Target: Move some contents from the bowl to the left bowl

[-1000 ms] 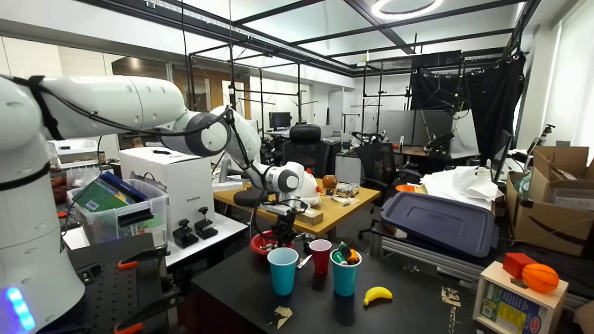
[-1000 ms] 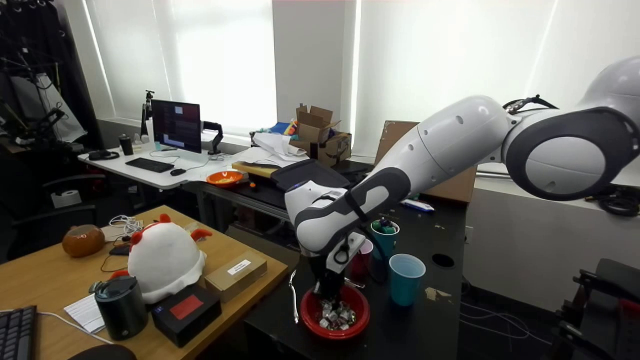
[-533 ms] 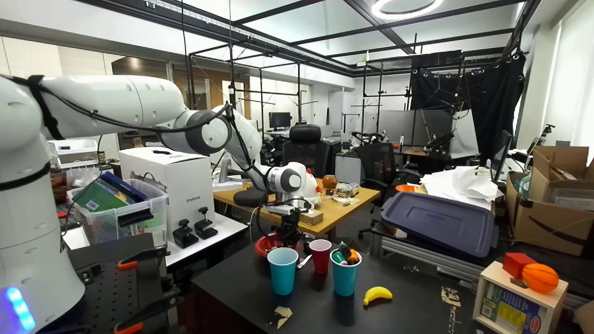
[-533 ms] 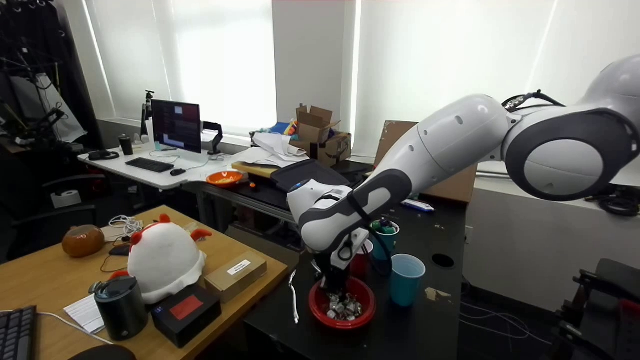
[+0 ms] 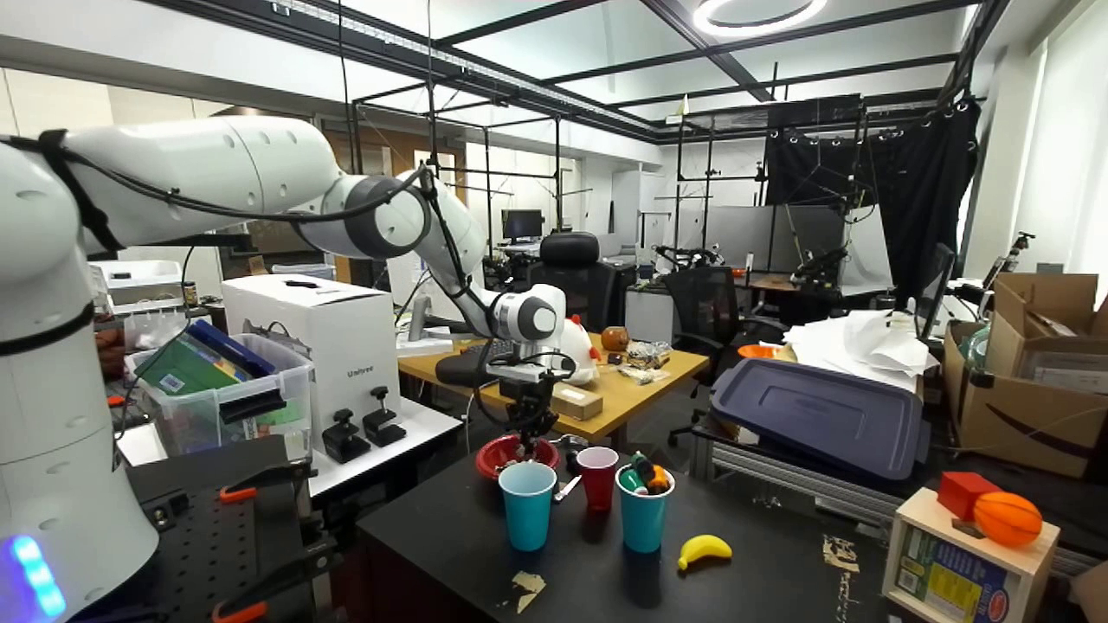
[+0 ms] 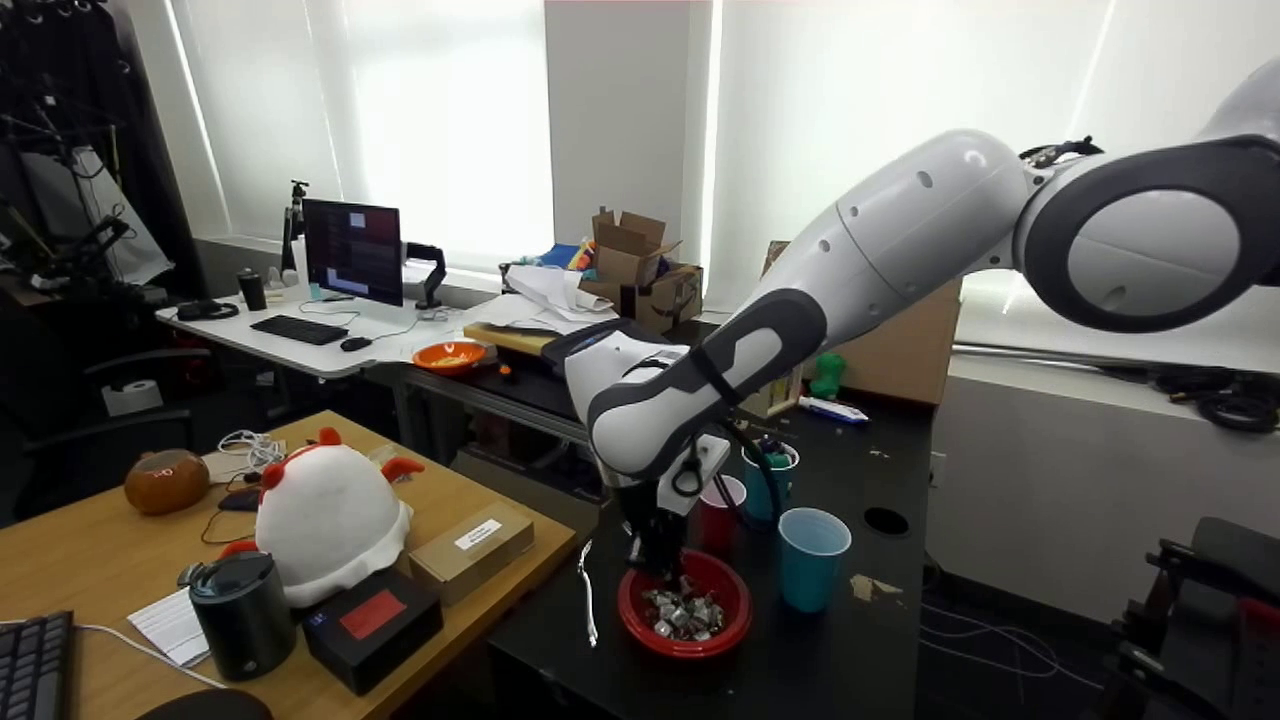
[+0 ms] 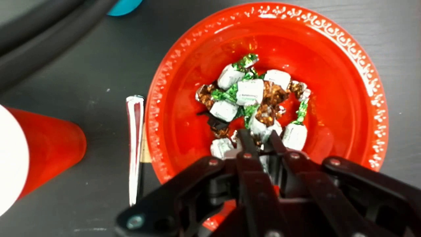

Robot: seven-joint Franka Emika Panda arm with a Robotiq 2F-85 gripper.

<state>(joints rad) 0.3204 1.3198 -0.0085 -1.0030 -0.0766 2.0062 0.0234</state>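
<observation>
Candies (image 7: 250, 92) lie in the bowl (image 7: 342, 98) below the end effector (image 7: 259, 134), nearly closed, grip on any unclear

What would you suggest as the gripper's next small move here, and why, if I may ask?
I would probably lift the gripper slightly, straight up. Its fingertips stand close together over the wrapped candies in the red bowl, and some wrapping shows between them, but the wrist view does not settle whether that piece is held or lies beneath; a short lift should tell.
</observation>
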